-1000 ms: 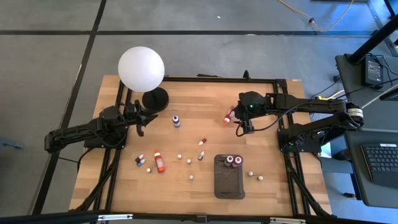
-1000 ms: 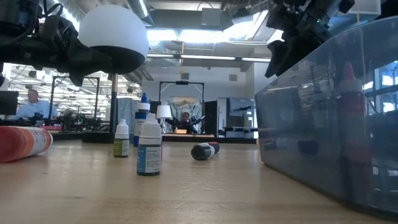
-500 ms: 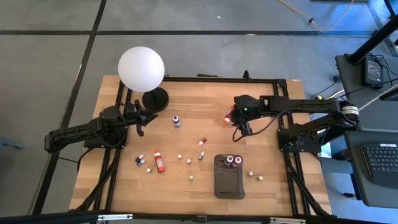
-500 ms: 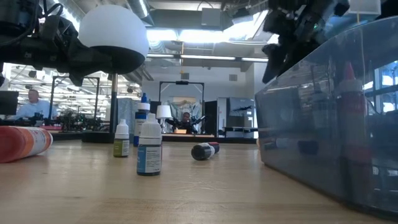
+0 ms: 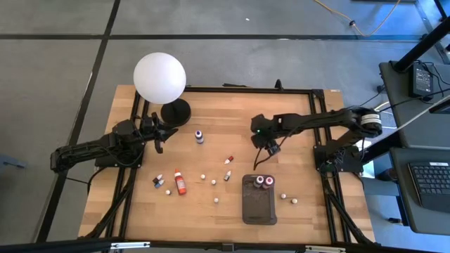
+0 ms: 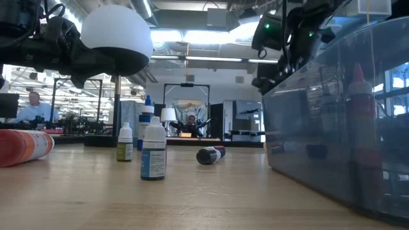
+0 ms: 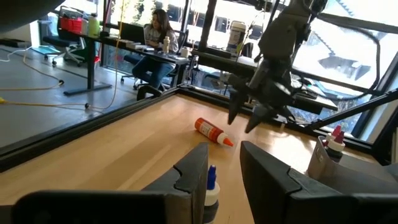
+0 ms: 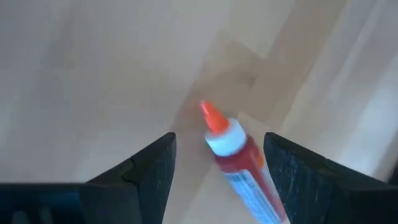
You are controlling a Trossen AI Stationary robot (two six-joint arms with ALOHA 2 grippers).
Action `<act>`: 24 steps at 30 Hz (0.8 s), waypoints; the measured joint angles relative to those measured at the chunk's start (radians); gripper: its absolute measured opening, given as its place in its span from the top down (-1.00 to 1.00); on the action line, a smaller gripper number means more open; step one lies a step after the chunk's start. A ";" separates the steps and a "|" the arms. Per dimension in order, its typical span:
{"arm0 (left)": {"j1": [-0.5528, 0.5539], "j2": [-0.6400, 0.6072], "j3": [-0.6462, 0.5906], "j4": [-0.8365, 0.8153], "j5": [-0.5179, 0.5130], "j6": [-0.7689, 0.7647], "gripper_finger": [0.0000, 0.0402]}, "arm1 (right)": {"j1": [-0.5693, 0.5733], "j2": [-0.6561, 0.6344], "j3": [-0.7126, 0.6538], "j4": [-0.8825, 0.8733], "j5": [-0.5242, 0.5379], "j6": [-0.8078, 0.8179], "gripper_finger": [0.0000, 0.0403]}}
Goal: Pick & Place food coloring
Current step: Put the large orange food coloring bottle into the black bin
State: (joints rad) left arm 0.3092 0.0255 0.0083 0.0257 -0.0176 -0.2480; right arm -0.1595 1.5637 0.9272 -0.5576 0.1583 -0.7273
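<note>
**Right fingers spread over lying red bottle; left arm idle by lamp**

The wooden tabletop carries everything noted here. The white globe lamp stands at its far left corner on a black base.

The dark grey tray sits toward the near edge, right of centre, with two capped bottles upright at its far end.

My right gripper hangs over the far middle of the tabletop, fingers spread wide apart. Between them, from the wrist view, lies a red food coloring bottle on its side, orange tip pointing away, not touched by either finger. From the left wrist view the same bottle lies flat just beneath that gripper.

My left gripper waits beside the lamp base, fingers drawn close together with only a narrow gap, holding nothing.

Remaining food coloring is scattered: a blue-capped bottle upright near the lamp, a larger red bottle lying at the left, two small ones beside it, two more mid-table, and several tiny pale ones along the near half.
</note>
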 joint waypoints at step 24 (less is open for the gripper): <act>0.000 0.000 0.000 0.000 -0.019 0.000 0.54 | 0.000 0.171 0.000 0.077 0.157 -0.172 0.00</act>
State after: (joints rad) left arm 0.3092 0.0256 0.0086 0.0254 -0.0368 -0.2476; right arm -0.1593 1.7348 0.9268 -0.4811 0.3153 -0.8997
